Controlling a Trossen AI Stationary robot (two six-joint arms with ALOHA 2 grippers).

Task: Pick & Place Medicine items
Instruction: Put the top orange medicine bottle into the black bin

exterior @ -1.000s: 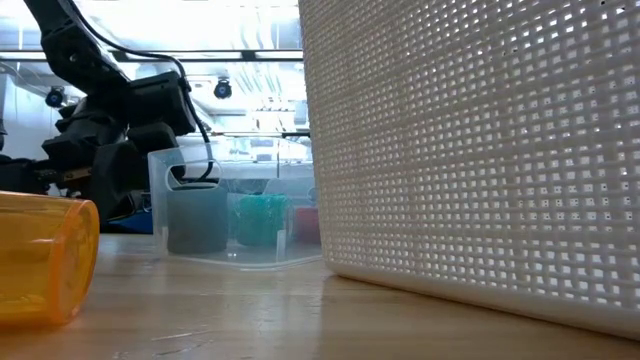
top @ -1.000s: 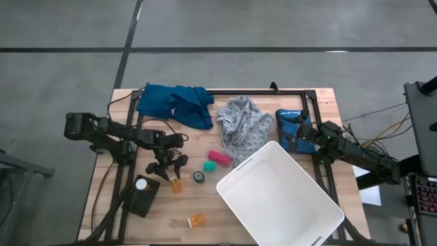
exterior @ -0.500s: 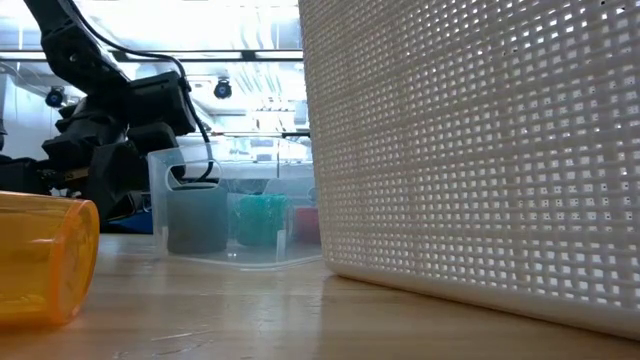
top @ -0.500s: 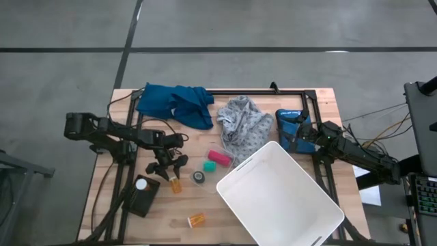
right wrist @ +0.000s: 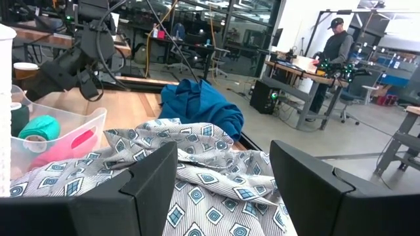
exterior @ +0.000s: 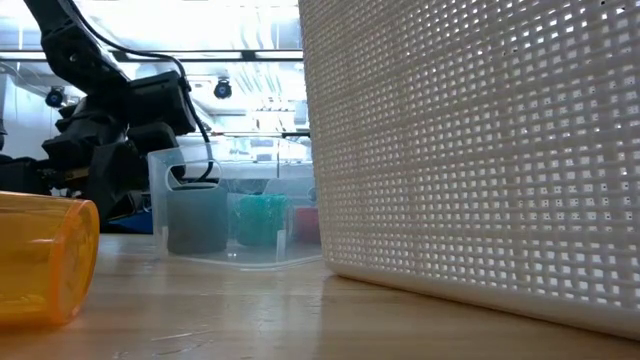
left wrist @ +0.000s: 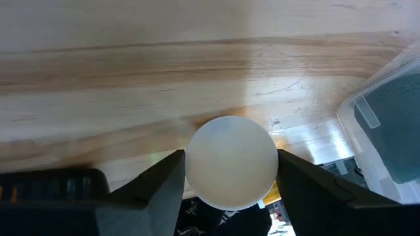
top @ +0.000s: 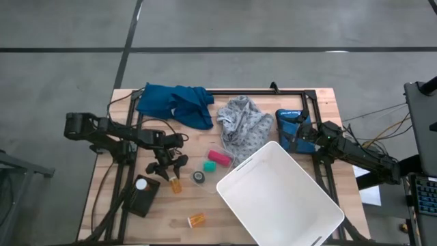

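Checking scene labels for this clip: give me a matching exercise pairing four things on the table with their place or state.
Things:
1. white basket
2. blue cloth
3. left gripper
4. right gripper

Places or states:
A. waiting beside the grey patterned cloth
B. at the table's far edge
C. jaws either side of an orange pill bottle's white cap
D. on the table's right half, near side

Pairs: 1-D, 2-B, 3-C, 4-A
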